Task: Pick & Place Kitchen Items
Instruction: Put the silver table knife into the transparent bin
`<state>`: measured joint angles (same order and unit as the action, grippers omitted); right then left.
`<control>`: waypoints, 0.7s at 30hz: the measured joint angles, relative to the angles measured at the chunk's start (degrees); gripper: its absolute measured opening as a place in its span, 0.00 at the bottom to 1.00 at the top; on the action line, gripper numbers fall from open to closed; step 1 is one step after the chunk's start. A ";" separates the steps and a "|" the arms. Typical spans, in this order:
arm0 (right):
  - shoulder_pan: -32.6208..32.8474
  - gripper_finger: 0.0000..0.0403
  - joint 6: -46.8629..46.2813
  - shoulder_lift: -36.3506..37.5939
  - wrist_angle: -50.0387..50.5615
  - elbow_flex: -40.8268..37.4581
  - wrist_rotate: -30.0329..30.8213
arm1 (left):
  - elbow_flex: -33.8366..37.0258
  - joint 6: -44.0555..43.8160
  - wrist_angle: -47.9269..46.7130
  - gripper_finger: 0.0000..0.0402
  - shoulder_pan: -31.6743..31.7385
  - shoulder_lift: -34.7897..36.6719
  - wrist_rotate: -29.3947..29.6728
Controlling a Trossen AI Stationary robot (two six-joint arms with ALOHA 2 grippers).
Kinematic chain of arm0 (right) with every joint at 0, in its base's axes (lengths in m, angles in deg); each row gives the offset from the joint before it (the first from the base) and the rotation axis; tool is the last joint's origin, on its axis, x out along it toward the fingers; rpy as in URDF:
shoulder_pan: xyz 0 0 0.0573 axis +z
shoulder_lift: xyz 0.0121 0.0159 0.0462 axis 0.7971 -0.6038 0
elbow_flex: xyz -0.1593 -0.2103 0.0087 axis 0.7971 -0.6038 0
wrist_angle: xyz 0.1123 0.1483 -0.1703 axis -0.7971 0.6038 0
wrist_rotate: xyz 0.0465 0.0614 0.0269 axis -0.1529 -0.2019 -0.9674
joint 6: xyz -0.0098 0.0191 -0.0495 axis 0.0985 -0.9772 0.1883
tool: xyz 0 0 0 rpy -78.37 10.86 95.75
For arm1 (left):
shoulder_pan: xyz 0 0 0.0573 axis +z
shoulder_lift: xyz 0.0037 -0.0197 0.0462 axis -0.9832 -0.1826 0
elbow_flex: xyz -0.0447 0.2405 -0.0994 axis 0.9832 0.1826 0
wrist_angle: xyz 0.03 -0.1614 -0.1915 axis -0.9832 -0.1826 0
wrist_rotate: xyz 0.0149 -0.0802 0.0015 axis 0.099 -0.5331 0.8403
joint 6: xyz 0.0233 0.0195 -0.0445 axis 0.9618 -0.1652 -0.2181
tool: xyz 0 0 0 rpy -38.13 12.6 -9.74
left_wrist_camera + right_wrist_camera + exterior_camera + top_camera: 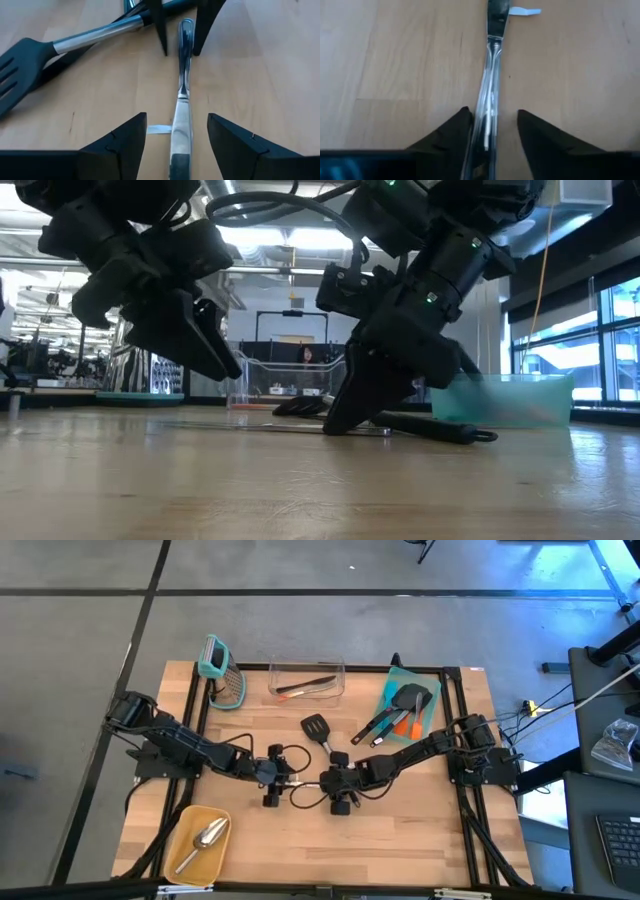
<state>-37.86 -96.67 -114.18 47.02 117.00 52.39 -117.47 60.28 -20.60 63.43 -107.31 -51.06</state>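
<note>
Both pincers straddle one metal knife lying flat.

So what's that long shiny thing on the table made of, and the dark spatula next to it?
The knife looks like polished metal: it mirrors light. The spatula has a matte black, probably plastic head and a brushed-metal-looking handle. The table looks like pale wood, with visible grain.

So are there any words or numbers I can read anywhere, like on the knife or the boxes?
None can be read. The metal knife shows no stamp, the small white tag beside it is blank, and the teal bin and clear box show no labels.
</note>
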 joint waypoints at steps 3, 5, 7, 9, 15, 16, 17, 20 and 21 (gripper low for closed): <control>-0.16 0.52 2.37 -0.28 -0.16 0.00 -0.12 | 0.00 -1.42 -0.02 0.52 -0.35 -0.01 -0.64; -0.57 0.58 2.89 -0.44 -0.52 0.00 -0.24 | 0.00 -1.72 -0.02 0.51 -0.95 0.00 -0.69; -1.42 0.61 2.83 -0.44 -0.60 0.00 -1.55 | 0.00 -2.10 0.20 0.51 -1.54 -0.01 -0.80; -2.49 0.61 2.58 -0.45 -0.61 0.00 -4.29 | 0.00 -2.88 0.67 0.51 -2.06 -0.02 -0.82; -3.41 0.55 2.38 -0.46 -0.82 -0.01 -6.04 | 0.00 -4.41 1.29 0.51 -3.68 0.00 -0.78; -3.19 0.54 2.34 -0.50 -0.97 -0.01 -6.10 | 0.00 -4.54 1.27 0.51 -3.89 0.00 -0.62; -2.88 0.52 2.18 -0.53 -1.12 0.00 -6.00 | 0.00 -4.58 1.27 0.51 -4.09 0.00 -0.25; -1.74 0.48 0.68 -0.87 -1.58 0.00 -4.20 | 0.00 -4.97 1.45 0.52 -4.49 0.00 0.27; -1.37 0.46 -0.12 -0.92 -1.60 0.00 -3.31 | 0.00 -4.97 1.86 0.52 -4.49 0.00 0.27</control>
<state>-39.23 -96.79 -115.10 45.43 117.00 49.08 -117.47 55.31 -18.74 58.94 -107.31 -50.79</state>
